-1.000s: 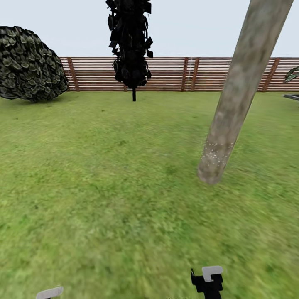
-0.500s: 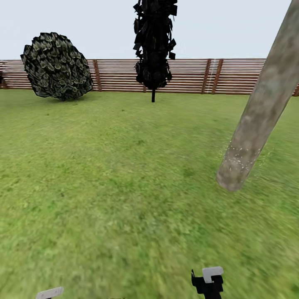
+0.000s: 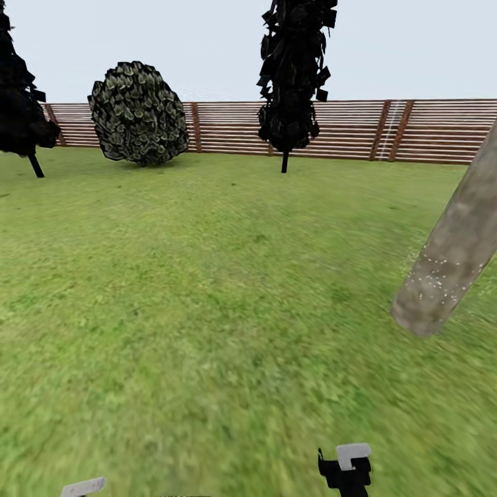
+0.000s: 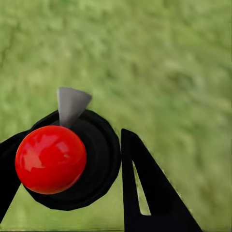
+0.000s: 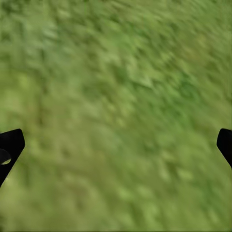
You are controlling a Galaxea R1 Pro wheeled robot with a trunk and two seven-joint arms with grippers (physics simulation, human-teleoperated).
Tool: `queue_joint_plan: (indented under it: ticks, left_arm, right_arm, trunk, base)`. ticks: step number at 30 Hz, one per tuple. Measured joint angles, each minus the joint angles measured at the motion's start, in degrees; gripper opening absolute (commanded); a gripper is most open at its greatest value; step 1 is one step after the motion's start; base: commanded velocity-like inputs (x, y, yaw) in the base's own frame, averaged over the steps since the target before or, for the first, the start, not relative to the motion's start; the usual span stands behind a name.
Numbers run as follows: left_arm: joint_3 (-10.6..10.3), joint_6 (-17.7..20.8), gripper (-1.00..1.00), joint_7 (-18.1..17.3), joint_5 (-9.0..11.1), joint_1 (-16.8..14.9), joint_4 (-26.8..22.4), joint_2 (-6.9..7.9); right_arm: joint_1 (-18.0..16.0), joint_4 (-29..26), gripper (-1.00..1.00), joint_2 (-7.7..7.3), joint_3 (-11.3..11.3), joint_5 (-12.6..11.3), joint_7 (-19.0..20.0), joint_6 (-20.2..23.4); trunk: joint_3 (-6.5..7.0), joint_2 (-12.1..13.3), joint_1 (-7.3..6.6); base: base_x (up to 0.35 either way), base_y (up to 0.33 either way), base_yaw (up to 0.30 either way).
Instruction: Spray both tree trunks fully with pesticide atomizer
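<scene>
Left wrist view shows the left claw [image 4: 72, 169] gripping the sprayer [image 4: 67, 159], the right claw [image 5: 116, 145] is open, and one tree trunk [image 3: 452, 259] has only a few white specks [image 3: 435, 276], so much spraying is left.

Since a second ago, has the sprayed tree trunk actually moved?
No. The tree trunk slid right in the head view, but the fence and round bush slid right with it, so the camera turned left.

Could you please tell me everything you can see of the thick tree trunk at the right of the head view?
The tree trunk is a thick, smooth column of mottled pale grey-brown bark. It rises from the grass lawn at the right of the head view, appears to lean up to the right, and is cut off by the picture's edge, so no crown shows. Fine white specks of pesticide dot its lower part just above the base. Nothing else touches it.
</scene>
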Motion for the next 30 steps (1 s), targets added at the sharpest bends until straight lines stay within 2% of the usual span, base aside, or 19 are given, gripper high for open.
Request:
queue_joint_plan:
  ticks: [30]
  left_arm:
    - [0.00,-0.05,-1.00,-0.01,-0.10,0.00,0.63,0.09]
  right_arm:
    - [0.00,0.00,1.00,0.00,0.01,0.02,-0.02,0.00]
  trunk:
    - [1.01,0.00,0.00]
  base:
    - [0.000,0.000,0.277]
